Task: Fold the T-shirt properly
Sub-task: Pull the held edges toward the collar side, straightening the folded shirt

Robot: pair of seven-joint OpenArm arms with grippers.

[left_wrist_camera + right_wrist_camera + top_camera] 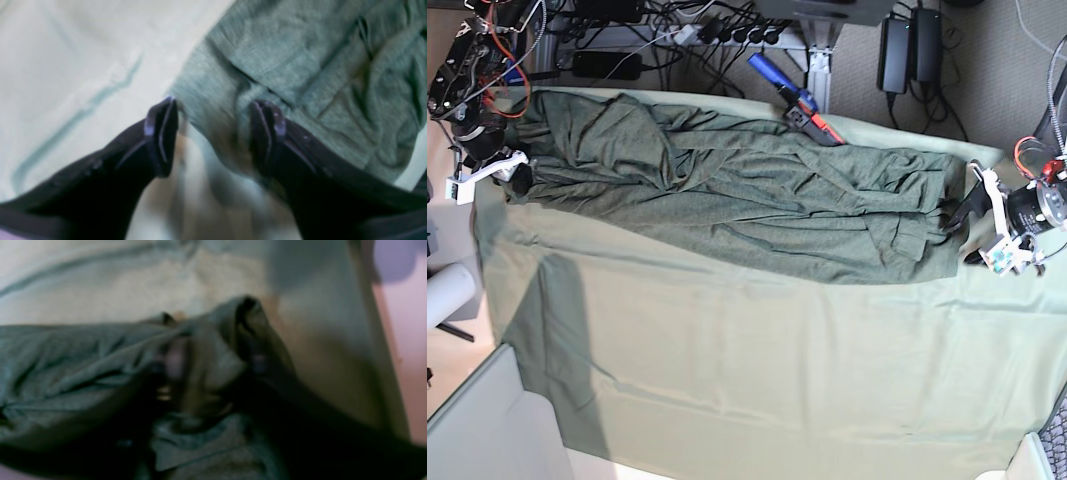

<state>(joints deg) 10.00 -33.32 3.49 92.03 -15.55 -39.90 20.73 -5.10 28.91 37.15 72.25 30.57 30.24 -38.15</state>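
1. Left wrist: the left end effector (213,133) stands open, its jaws astride the T-shirt (300,66) edge, holding nothing. Lift it straight up so no finger drags the hem.
2. Right wrist: blurred; the right end effector (213,366) has cloth bunched between its jaws, though I cannot tell whether it grips. Part the jaws fully before retreating.
3. Base: the T-shirt (747,200) lies as a long band across the counter's (777,380) far side. Smooth it before the next fold.

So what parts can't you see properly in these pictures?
- Right wrist view: the right gripper is a dark smear from blur; whether it pinches the T-shirt is unclear.
- Left wrist view: blur softens the left gripper's fingers.
- Base view: the table sheet is cut off by the bottom edge.
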